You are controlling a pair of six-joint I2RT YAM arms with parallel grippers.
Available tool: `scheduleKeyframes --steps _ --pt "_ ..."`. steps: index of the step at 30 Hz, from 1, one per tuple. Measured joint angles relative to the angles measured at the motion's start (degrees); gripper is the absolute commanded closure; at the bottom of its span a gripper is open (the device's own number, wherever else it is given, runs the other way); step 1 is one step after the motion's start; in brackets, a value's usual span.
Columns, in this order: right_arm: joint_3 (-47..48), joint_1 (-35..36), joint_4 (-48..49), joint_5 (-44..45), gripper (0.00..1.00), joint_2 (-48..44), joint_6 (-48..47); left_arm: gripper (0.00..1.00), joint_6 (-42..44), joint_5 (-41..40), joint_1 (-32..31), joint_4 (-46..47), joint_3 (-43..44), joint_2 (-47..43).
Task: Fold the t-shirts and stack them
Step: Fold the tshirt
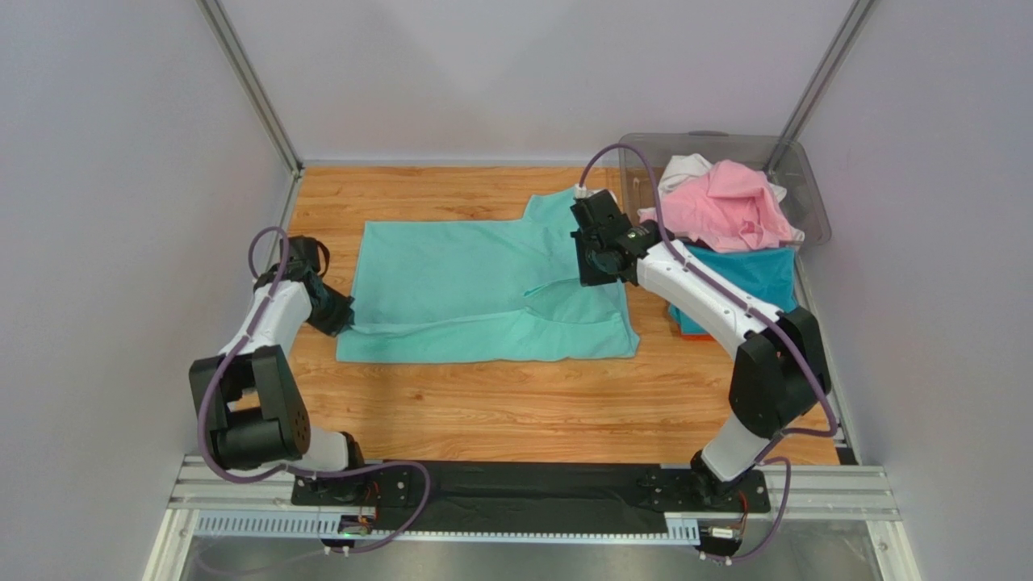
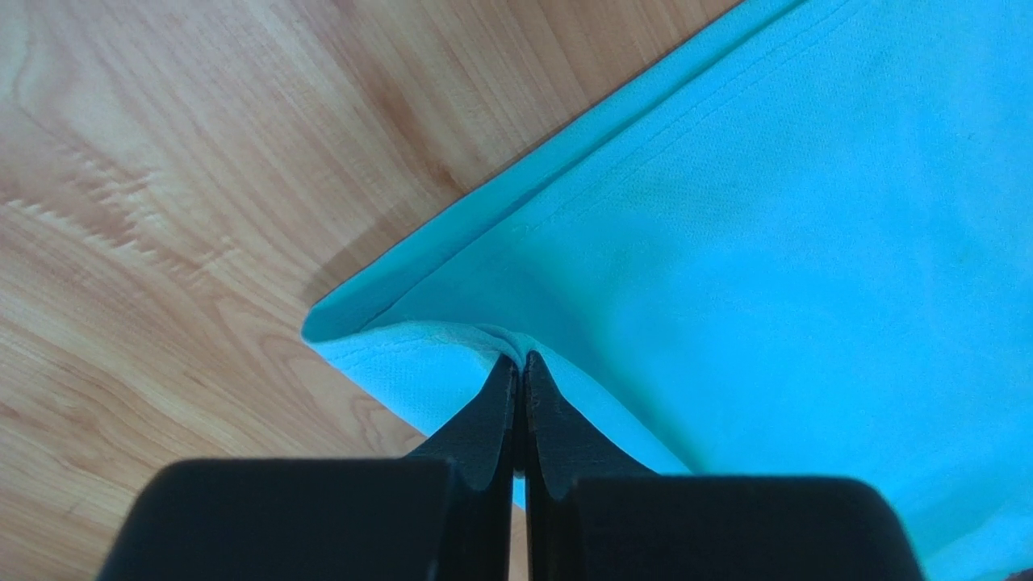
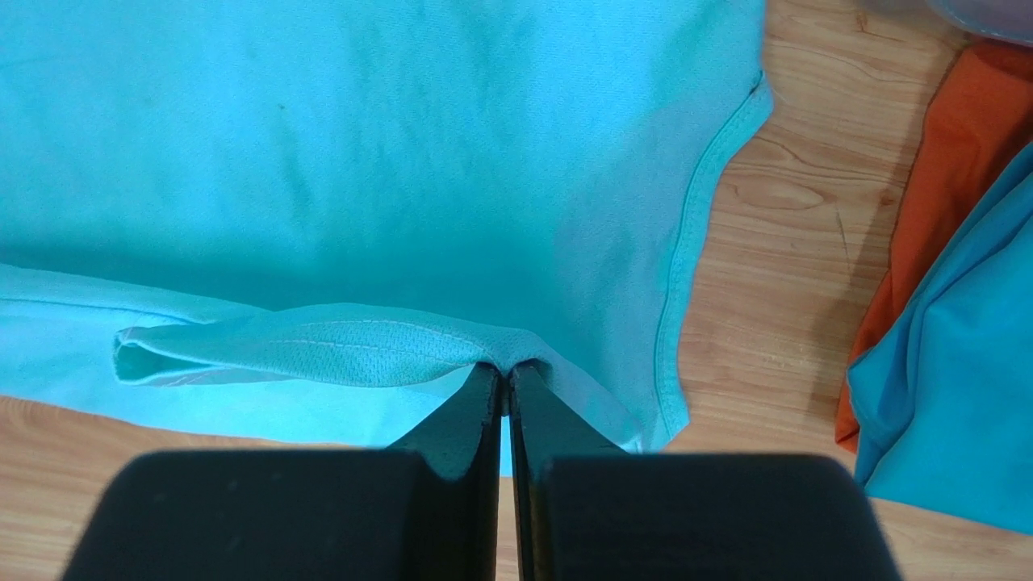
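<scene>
**Item 1: mint green t-shirt (image 1: 485,291).**
- Location: flat on the bench (image 1: 485,412), centre, lying sideways between the 2 arms.
- Hold, left: the left pincer (image 2: 519,363) is closed tight on a ridge of cloth just inside the shirt's left corner, where the stitched hem turns.
- Hold, right: the right pincer (image 3: 504,369) is likewise closed, nipping a raised tuck of cloth at the shirt's right end, near the curved seamed edge.
- Reason, as judged: the 2 grips sit at opposite ends of 1 line across the shirt, so that a long strip can be lifted evenly and laid over in a lengthwise fold.
- Appearance: a plain solid colour and a fine knit. The main panel is smooth, and a shallow crease runs between the 2 grips. The hem is double-stitched.

**Items 2–5: remaining shirts.**
- The pink t-shirt (image 1: 728,206) and white t-shirt (image 1: 689,170) are heaped in the clear bin (image 1: 812,194) at the far right.
- The teal blue t-shirt (image 1: 752,269) lies over the orange t-shirt (image 3: 958,133) beside the right arm.
- None of the 4 is held.
</scene>
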Motion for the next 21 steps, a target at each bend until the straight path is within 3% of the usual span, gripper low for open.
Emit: scheduleKeyframes --steps 4,7,8,10,11,13,14,17,21 --pt "2.3 -1.7 0.4 -0.1 1.0 4.4 -1.0 0.99 0.3 -0.1 0.0 1.1 2.1 4.0" --pt "4.1 -2.8 0.9 -0.2 0.98 7.7 -1.5 0.87 0.8 0.2 0.0 2.5 4.1 7.3" --pt "5.0 -3.0 0.9 -0.2 0.9 9.0 -1.6 0.71 1.0 0.2 0.0 2.9 4.9 8.7" --pt "6.8 -3.7 1.4 -0.2 0.78 11.7 -1.9 0.51 1.7 0.3 0.0 3.1 6.7 11.3" --pt "8.0 -4.0 1.5 -0.1 0.49 13.4 -1.9 0.31 2.1 0.4 0.0 3.2 7.6 12.5" --pt "9.7 -4.4 1.4 0.0 0.29 15.5 -2.1 0.05 2.3 0.6 0.0 2.9 8.8 13.6" --pt "10.3 -4.7 1.2 0.0 0.22 16.1 -2.0 0.0 2.6 0.7 0.0 2.8 9.2 13.7" --pt "10.8 -4.7 0.5 0.1 0.0 16.1 -1.7 0.0 2.4 1.1 0.0 2.1 10.5 12.8" --pt "7.9 -3.8 1.2 -0.8 0.0 12.6 -0.7 0.0 3.0 1.3 -0.8 1.5 10.4 8.2"
